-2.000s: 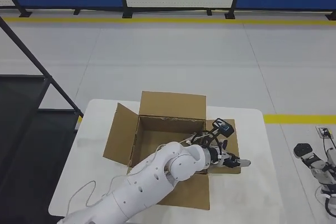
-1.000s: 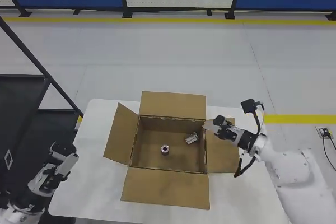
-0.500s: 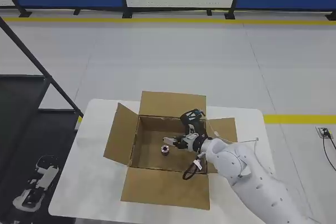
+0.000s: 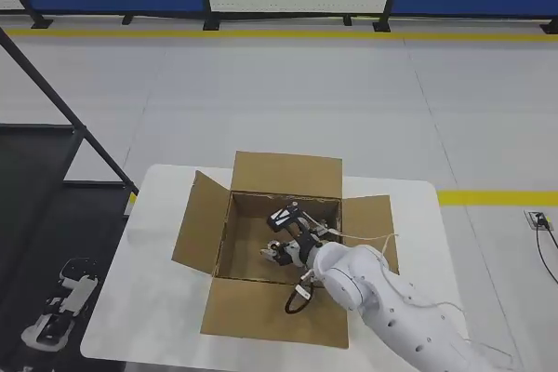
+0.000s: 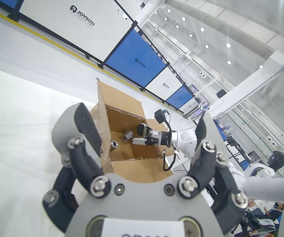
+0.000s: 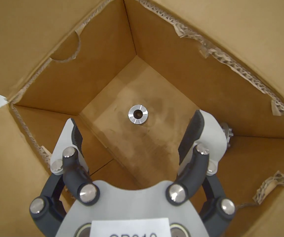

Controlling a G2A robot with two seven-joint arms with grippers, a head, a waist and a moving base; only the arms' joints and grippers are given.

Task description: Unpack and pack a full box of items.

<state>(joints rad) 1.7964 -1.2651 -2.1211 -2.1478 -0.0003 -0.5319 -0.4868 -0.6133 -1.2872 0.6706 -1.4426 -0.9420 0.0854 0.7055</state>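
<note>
An open cardboard box [image 4: 286, 174] stands mid-table with its flaps folded out. My right gripper [image 4: 277, 247] is inside it, open, hovering over a small metal ring [image 6: 138, 114] that lies flat on the box floor [image 6: 142, 144] between the fingers' line. A second metal part [image 6: 227, 134] lies by the box wall, half hidden behind one finger. My left gripper [image 5: 142, 113] is open and holds nothing, raised beside the table's left edge [image 4: 72, 279]. From there it faces the box [image 5: 124, 114], where the ring [image 5: 114, 144] and a metal cylinder [image 5: 127, 135] show.
The box walls [image 6: 206, 25] have torn, ragged upper edges close around the right gripper. The white table [image 4: 158, 279] is bare to the left of the box. A dark metal rack [image 4: 37, 186] stands left of the table.
The right gripper has gone from off the table's right side into the box and leftward, ending over the metal ring. The left arm has risen to a place beside the table.
</note>
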